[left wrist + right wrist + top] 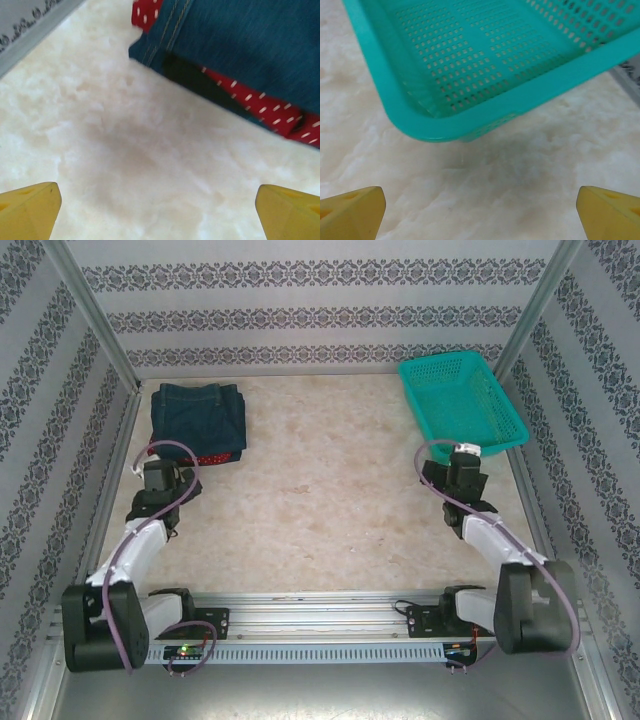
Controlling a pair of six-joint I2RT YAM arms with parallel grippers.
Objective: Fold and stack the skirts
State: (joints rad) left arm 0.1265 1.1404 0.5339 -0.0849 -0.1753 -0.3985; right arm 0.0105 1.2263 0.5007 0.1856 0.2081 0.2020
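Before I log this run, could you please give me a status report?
Left gripper open, empty. Right gripper open, empty. Skirts stacked far left, denim on top. Basket far right, out of the way.

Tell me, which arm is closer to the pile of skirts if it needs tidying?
Probably the left. The left pincer, open, sits just short of the skirt pile, with denim and red dotted cloth right ahead. The right pincer, also open, faces the teal basket, far from the pile.
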